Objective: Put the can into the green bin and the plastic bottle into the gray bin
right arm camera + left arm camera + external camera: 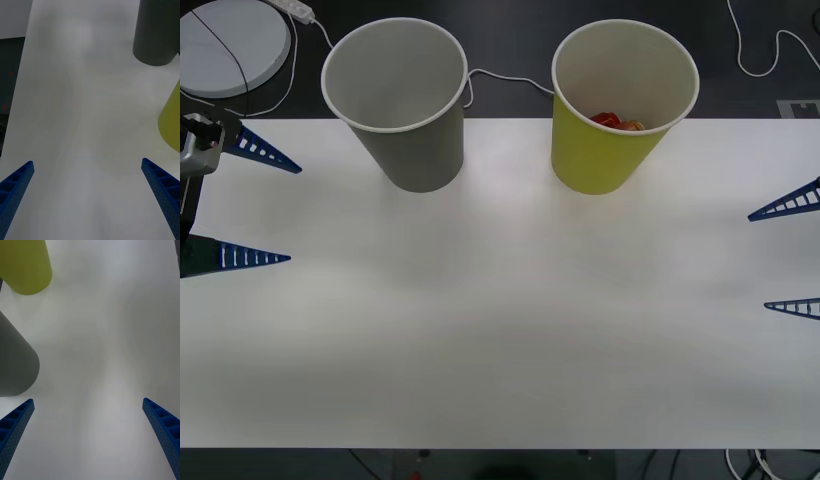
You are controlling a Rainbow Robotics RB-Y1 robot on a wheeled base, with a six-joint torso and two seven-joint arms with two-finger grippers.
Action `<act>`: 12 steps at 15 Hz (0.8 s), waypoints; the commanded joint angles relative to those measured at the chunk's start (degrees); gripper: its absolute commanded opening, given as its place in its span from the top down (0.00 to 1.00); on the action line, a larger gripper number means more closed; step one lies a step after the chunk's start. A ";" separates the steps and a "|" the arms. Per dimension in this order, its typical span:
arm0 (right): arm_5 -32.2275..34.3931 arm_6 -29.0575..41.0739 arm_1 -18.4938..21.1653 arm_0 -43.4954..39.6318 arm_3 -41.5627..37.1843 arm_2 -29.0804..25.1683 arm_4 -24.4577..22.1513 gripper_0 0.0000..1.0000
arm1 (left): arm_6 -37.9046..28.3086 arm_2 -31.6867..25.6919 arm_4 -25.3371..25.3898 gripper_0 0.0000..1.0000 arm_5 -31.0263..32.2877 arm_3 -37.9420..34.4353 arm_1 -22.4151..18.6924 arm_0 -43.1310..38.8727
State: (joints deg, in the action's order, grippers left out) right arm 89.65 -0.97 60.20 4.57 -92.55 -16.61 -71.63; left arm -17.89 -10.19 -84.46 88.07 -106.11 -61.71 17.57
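The can (616,122) lies inside the green bin (600,160), low against the wall nearest the robot, only a patch of red and orange-gold showing over the white rim. That half of the task looks done.

The gray bin (412,150) stands upright just beside the green bin, on its left as the robot faces it, both near the far edge of the white table (500,340). What can be seen of the gray bin's pale inside is bare, though its bottom is hidden from the front view. No plastic bottle lies on the table around the bins, so I cannot tell whether it is already inside the gray bin or has yet to be brought; that half stays an open question.

Out from the bins, the right arm waits at the table's side while the left arm moves at the other, well apart from the cups. The left claw (252,205) hangs over the table's left edge, beyond the gray bin, its two blue ribbed fingers (15,423) spread wide with nothing between them and touching nothing. The right claw (792,255) sits at the right edge, on the far side of the green bin, likewise spread wide and empty, its fingers (161,187) over bare table.

Behind the bins, a white cable (510,80) trails across the dark floor.
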 commanded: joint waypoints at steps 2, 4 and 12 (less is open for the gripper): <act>0.00 0.00 0.00 0.00 0.00 0.00 0.00 0.00 | 4.09 -0.53 2.37 0.00 -0.01 2.05 0.01 -3.42; 0.00 0.00 0.00 0.00 0.00 0.00 0.00 0.00 | 5.59 -0.53 2.11 0.00 -0.10 2.23 0.89 -4.56; 0.00 0.00 0.00 0.00 0.00 0.00 0.00 0.00 | 6.64 -0.71 -0.44 0.00 -1.06 2.23 3.53 -6.49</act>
State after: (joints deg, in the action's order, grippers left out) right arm 89.65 -0.97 60.20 4.57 -92.55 -16.61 -71.63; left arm -11.25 -10.89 -84.82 87.05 -103.88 -58.16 11.07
